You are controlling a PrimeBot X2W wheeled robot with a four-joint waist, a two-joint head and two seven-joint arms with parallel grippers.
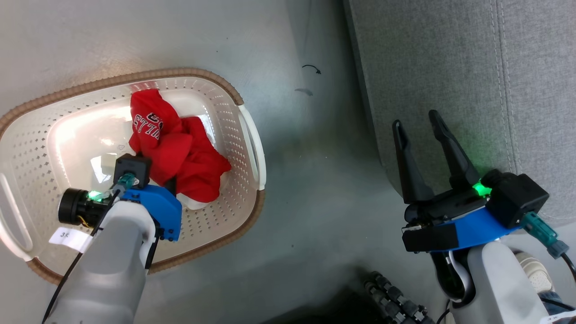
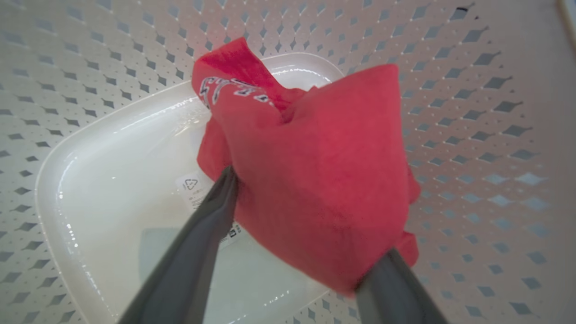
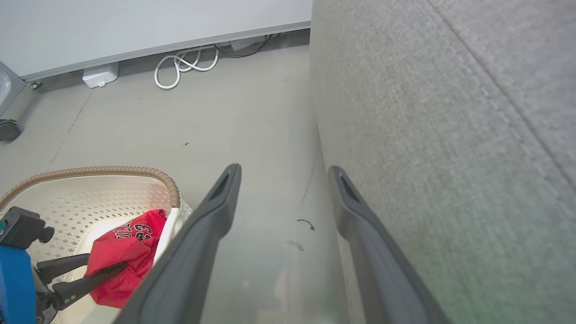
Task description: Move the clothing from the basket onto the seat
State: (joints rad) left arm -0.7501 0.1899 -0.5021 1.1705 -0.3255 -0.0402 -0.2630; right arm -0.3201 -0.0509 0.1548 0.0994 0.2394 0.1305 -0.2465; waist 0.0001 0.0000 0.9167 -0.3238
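Seat (image 1: 450, 67) on the right. Basket (image 1: 234, 135) on the floor at left, clothing (image 1: 180, 153) bunched inside. Left gripper (image 2: 306, 213) is in the basket, fingers spread, straddling the clothing's near end. Right gripper (image 1: 415, 118) is spread, holding nothing, at the seat's edge.

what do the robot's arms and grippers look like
The left forearm and right forearm are pale grey, each with a blue wrist housing, a black camera block and a green light. The left gripper and right gripper have two long dark tapering fingers. A teal plug leaves the right wrist; a thin black cable and white label sit on the left forearm.
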